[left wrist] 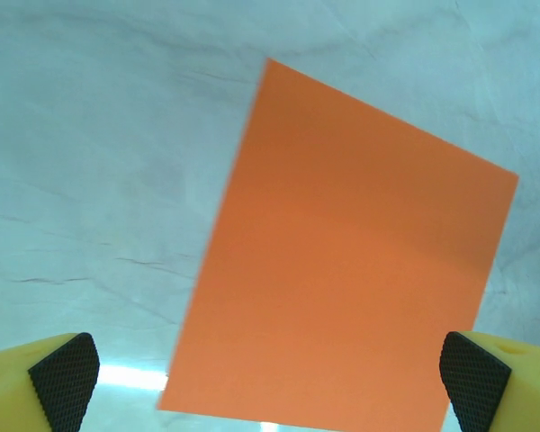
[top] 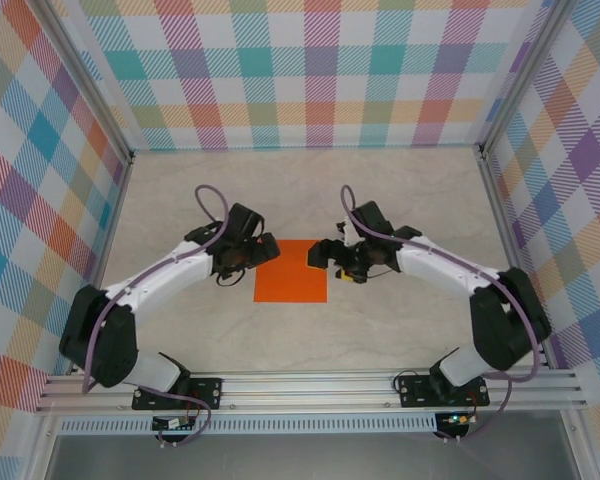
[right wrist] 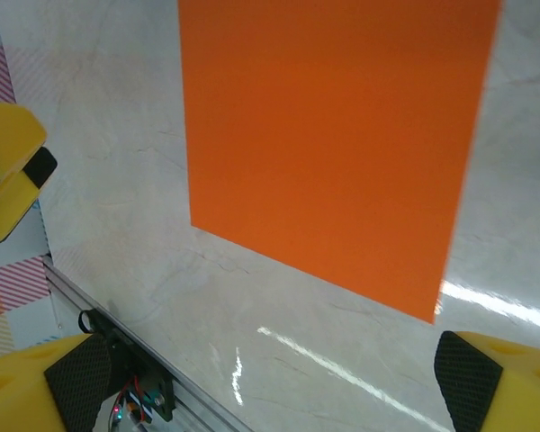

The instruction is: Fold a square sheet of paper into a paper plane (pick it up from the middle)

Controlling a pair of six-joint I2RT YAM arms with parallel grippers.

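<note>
left fingers (left wrist: 65, 378) spread | right fingers (right wrist: 472, 391) spread | top: orange paper (top: 291, 271) flat between both

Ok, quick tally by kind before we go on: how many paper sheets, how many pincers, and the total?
Orange paper sheet: 1, lying flat on the table
Pincers: 2, the left pincer and the right pincer, both open and holding nothing
Total: 3

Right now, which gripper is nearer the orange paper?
Left, narrowly. Left gripper hangs over the left edge of the orange paper; right gripper sits just over its right edge.
</note>
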